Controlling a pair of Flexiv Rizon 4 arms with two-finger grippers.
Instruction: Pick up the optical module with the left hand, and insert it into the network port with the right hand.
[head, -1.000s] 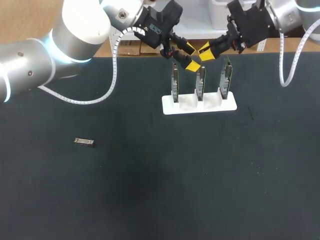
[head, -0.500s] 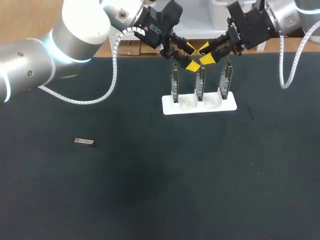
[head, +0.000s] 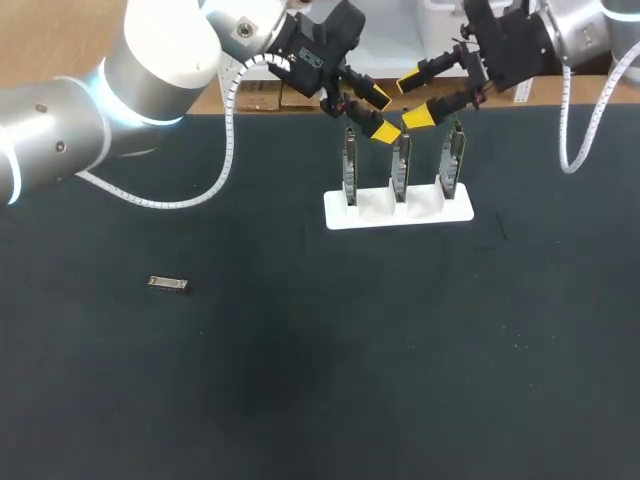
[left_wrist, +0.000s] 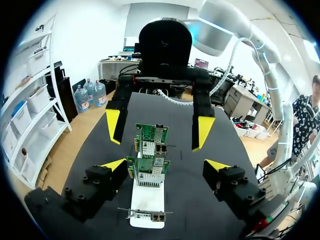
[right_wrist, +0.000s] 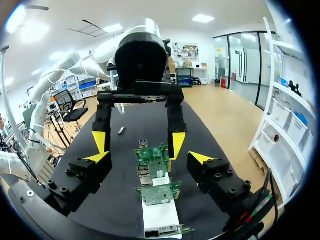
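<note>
Worktop (head: 300, 400), matte and near-black with a few pale specks, fills the near ground. On it, well out toward my left and well apart from everything else, lies the small silvery metal optical module (head: 167, 284), a slim oblong bar lying flat, with neither arm near it.

Farther back, near the middle, sits a smooth white slotted stand (head: 345, 212), low and rectangular. Three thin green circuit boards (head: 400, 165) stand upright in it in a row. The left wrist view shows a boxy silvery network port (left_wrist: 160, 148) on a board's face.

Above the boards the two arms meet. The left arm (head: 60, 130), made of thick rounded silver-grey links with a glowing blue ring and a white coiled cable, comes in from the left and reaches across to the far edge. Its black, yellow-tipped left fingers (head: 385, 131) angle down over the left and middle boards. The right arm (head: 570, 25) enters at the far right corner. Its matching right fingers (head: 418, 116) slant down toward the middle and right boards.

Both pairs of fingers are spread wide apart and grip nothing. In each wrist view, that arm's own fingers flank the row of boards without touching it, and the other pair faces them from beyond the row.
</note>
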